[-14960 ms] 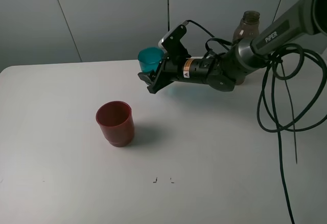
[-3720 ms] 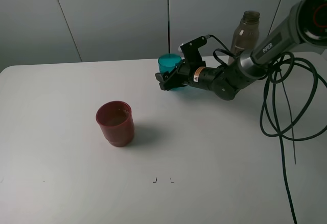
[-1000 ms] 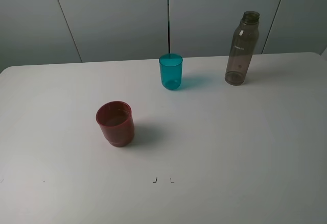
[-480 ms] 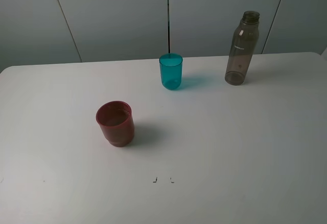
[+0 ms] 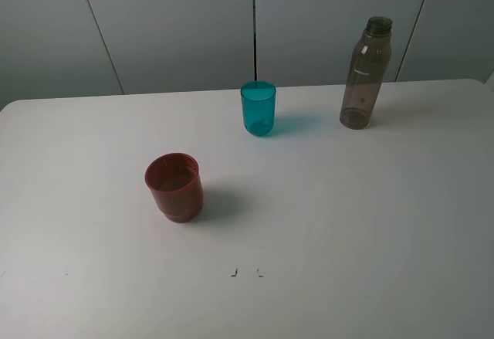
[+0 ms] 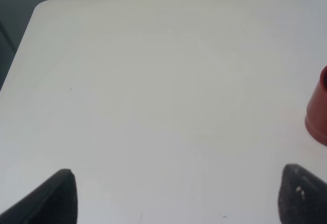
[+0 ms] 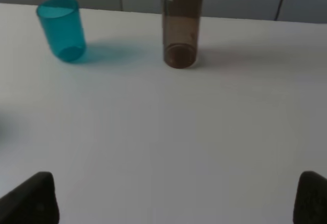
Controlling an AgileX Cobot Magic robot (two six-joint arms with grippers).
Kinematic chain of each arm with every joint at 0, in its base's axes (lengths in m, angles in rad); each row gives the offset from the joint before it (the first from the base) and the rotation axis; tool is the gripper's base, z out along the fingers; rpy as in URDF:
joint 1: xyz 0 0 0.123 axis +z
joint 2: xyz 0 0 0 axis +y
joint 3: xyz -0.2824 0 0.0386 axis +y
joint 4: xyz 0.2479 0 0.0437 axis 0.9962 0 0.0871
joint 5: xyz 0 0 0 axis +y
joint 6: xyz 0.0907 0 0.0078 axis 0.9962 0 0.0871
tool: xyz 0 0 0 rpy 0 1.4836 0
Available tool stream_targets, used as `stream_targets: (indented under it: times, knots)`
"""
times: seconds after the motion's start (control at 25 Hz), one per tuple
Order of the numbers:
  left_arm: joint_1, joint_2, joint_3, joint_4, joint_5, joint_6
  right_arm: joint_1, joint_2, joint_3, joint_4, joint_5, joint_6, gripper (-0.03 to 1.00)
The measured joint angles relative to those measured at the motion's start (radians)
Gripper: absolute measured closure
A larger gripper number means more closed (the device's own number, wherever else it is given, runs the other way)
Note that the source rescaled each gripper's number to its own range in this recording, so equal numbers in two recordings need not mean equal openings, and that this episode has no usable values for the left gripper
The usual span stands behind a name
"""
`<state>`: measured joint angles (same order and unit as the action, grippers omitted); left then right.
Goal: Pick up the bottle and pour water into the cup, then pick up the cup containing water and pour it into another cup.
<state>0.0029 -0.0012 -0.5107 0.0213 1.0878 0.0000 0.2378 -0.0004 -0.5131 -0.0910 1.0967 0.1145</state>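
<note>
Standing upright near counter far edge, bottle and cup well apart from right gripper, spread wide, empty.

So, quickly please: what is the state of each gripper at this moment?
Left gripper: jaws open, holding nothing.
Right gripper: jaws open, holding nothing.

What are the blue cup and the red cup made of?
Blue cup: probably plastic, smooth and see-through; light passes through and tints its shadow teal. Red cup: likely plastic too, solid dark red with a dull sheen; nothing shows through its wall.
</note>
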Motion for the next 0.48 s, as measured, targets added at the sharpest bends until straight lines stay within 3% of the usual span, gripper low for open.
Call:
stream_targets:
  times: [0.2,0.48]
  knots:
    - [0.0,0.0,0.0,0.0,0.0,0.0,-0.141,0.0,0.0,0.002,0.0,-0.014,-0.03]
    - [0.0,0.0,0.0,0.0,0.0,0.0,-0.168,0.0,0.0,0.004,0.0,-0.021,-0.03]
